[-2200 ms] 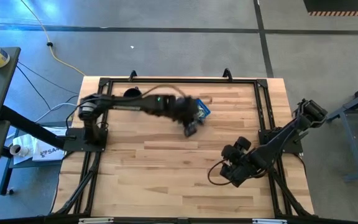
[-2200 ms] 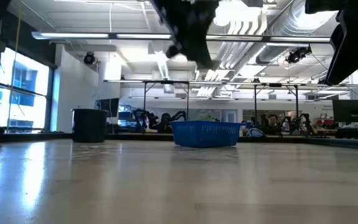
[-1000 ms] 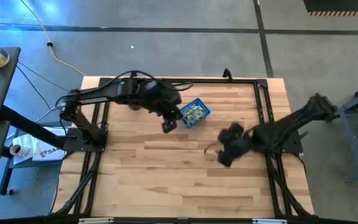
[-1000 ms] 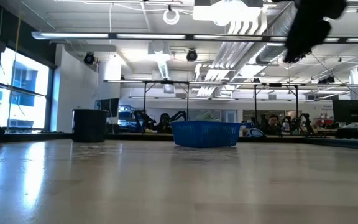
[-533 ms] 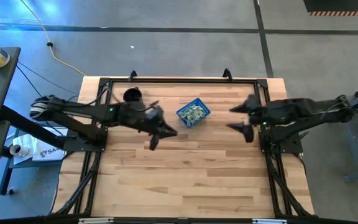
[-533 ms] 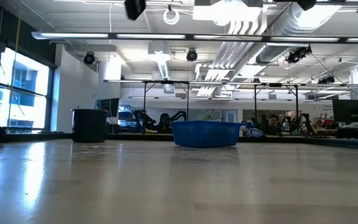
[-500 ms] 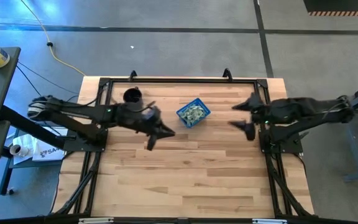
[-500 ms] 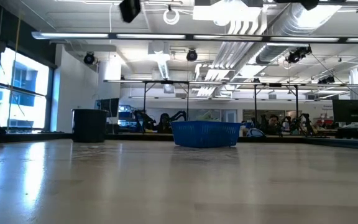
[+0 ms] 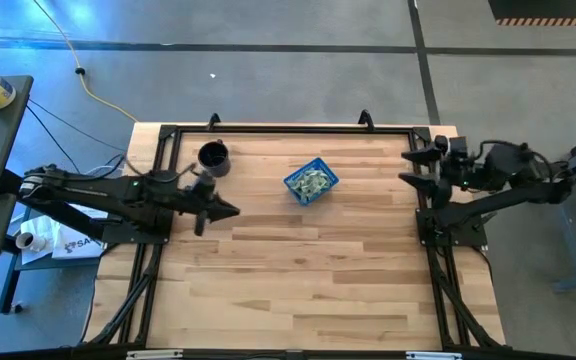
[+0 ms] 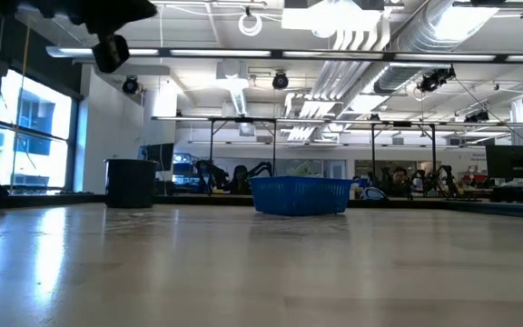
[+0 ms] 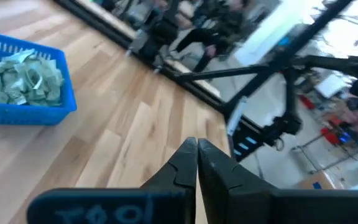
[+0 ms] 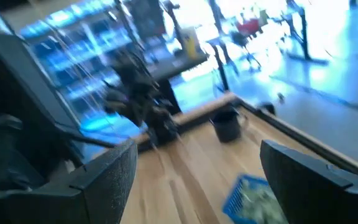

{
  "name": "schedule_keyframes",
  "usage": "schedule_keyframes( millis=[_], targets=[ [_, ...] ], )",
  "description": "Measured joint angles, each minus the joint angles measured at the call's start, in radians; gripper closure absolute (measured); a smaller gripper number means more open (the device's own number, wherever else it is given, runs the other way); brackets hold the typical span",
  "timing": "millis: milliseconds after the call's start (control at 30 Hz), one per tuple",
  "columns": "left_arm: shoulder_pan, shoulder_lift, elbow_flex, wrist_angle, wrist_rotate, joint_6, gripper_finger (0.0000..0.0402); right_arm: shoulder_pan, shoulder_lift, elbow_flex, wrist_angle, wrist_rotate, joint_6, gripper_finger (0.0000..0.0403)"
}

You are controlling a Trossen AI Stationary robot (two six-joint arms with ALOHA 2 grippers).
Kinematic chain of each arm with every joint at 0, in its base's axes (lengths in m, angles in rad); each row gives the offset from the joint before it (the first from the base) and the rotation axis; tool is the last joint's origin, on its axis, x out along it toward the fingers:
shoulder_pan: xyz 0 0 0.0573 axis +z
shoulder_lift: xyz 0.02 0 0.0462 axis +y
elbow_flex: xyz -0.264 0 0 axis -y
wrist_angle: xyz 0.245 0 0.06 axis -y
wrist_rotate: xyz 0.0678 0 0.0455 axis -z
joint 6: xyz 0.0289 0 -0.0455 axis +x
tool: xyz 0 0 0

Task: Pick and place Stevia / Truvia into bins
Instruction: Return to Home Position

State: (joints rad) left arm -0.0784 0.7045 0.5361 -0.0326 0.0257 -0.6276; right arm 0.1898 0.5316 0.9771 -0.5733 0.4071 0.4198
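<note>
Pale wooden planks form the table (image 9: 298,290), which has a black frame (image 9: 268,130) running around it. The left arm reaches in from the table's left side. The left gripper (image 9: 226,211) hangs above the boards left of centre, and its fingers (image 11: 188,163) are pressed together with nothing between them. In the low view it shows high up at the left. The right arm is drawn back over the far right edge of the table. There the right gripper (image 9: 411,168) sits with its fingers (image 12: 107,171) spread wide and empty. The blue basket (image 9: 311,181) stands on the far half of the table, roughly midway between the two grippers and well apart from both. A black cup (image 9: 213,157) stands left of the basket, near the far left corner. The green and white packets (image 9: 314,182) lie heaped inside the basket, crumpled together and filling most of it.
</note>
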Motion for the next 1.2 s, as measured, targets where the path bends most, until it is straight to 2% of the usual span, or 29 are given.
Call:
schedule_keyframes(
  millis=[100,267,367,567,700,800,1000,1100,1200],
  targets=[
    [-0.001,-0.122,-0.081,0.042,0.036,0.034,0.0351,0.0,-0.037,-0.085,0.167,-0.046,-0.059,0.0073],
    [-0.001,-0.333,-0.18,0.015,0.072,0.089,0.0353,0.0,-0.085,-0.289,0.514,-0.093,-0.11,0.0073],
    [-0.001,-0.466,-0.209,-0.049,0.079,0.107,0.0352,0.0,-0.102,-0.422,0.71,-0.092,-0.115,0.0073],
    [0.0,-0.705,-0.22,-0.286,0.097,0.132,0.0352,0.0,-0.122,-0.624,0.996,-0.074,-0.113,0.0073],
    [0.0,-0.695,-0.21,-0.423,0.099,0.126,0.0353,0.0,-0.137,-0.708,1.104,-0.064,-0.135,0.0073],
    [0.0,-0.698,-0.242,-0.396,0.052,0.088,0.0352,0.0,-0.155,-0.778,1.174,-0.076,-0.14,0.0073],
    [0.0,-0.699,-0.349,-0.297,-0.068,0.069,0.0355,0.0,-0.181,-0.948,1.429,-0.107,-0.155,0.0073],
    [0.0,-0.697,-0.403,-0.298,-0.154,0.011,0.0355,0.0,-0.188,-0.962,1.386,-0.082,-0.161,0.0073],
    [0.0,-0.697,-0.428,-0.282,-0.194,0.005,0.0355,-0.006,-0.19,-0.961,1.383,-0.077,-0.19,0.0073]
  ],
)
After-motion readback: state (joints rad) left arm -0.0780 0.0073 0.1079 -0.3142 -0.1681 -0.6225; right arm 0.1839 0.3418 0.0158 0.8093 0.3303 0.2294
